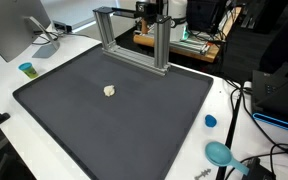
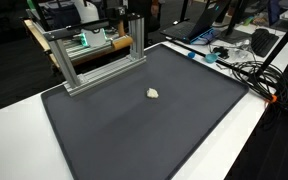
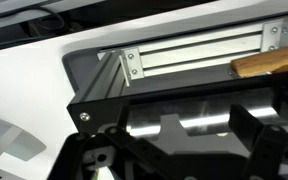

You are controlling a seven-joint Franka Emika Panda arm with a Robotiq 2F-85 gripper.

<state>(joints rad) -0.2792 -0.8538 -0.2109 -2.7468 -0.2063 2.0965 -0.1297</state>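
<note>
Gripper near the aluminium frame, jaws apart.

A dark mat (image 1: 134, 125) covered most of the white bench (image 1: 4, 90), and the aluminium frame (image 1: 131, 57) stood along the mat's far edge. The gripper (image 3: 206, 138) hung near that frame, its jaws seemingly spread and empty, though the wrist view was dim. A small pale lump (image 2: 153, 94) lay near the mat's middle, well apart from the frame. A blue cap (image 1: 210, 121) sat just off one edge.

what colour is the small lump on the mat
Cream white lump, best in an exterior view.
</note>
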